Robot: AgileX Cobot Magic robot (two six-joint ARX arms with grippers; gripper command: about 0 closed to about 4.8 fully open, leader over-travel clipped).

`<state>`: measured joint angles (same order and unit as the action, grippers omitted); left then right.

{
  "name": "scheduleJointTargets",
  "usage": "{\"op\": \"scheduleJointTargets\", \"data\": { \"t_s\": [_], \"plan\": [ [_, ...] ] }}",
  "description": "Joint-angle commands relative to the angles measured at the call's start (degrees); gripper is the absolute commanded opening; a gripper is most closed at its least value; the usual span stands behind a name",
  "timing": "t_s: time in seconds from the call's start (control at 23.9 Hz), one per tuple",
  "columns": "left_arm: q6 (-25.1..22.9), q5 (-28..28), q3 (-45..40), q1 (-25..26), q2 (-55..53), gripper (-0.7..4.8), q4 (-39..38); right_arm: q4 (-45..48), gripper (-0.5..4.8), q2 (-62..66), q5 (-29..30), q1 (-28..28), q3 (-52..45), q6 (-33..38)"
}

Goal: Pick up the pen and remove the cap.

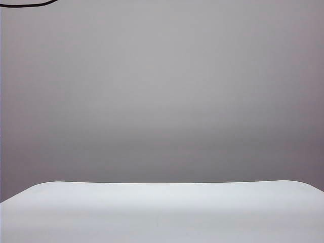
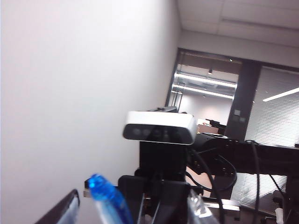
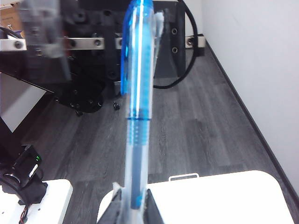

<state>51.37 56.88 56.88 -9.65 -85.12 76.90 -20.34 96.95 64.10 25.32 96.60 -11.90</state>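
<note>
Right gripper (image 3: 132, 205) pinches the pen (image 3: 135, 154) low on its barrel, cap (image 3: 139, 56) still on, held up off the table (image 1: 162, 212). Left gripper (image 2: 135, 205) spread around the cap tip. Light, slick plastic; grip the cap mid-length

We cannot see either arm in the exterior view, only the table (image 1: 162, 212), whose near part is cut off. In the right wrist view the right gripper (image 3: 133, 205) is clipped at the frame edge; only its fingertips show, pinching the pen (image 3: 136, 154), whose cap (image 3: 138, 56) runs out of frame. In the left wrist view the left gripper (image 2: 135, 210) shows only blurred fingertips flanking the cap's tip; contact is unclear.
</note>
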Motion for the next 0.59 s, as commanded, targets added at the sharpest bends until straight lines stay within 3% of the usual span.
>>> {"op": "scheduleJointTargets", "data": {
  "t_s": [0.04, 0.5, 0.59],
  "plan": [
    [0.3, -0.3, 0.1, 0.0, 0.2, 2.86, 0.4, 1.2, 0.07, -0.1, 0.6, 0.3, 0.2, -0.1],
    [0.6, -1.0, 0.1, -2.5, -1.0, 2.74, 0.0, 2.4, 0.07, 0.1, 0.5, 1.9, 0.2, -0.1],
    [0.5, -1.1, 0.1, -2.5, -1.0, 2.26, 0.2, 2.3, 0.07, 0.1, 0.4, 1.9, -0.1, -0.1]
  ]
}}
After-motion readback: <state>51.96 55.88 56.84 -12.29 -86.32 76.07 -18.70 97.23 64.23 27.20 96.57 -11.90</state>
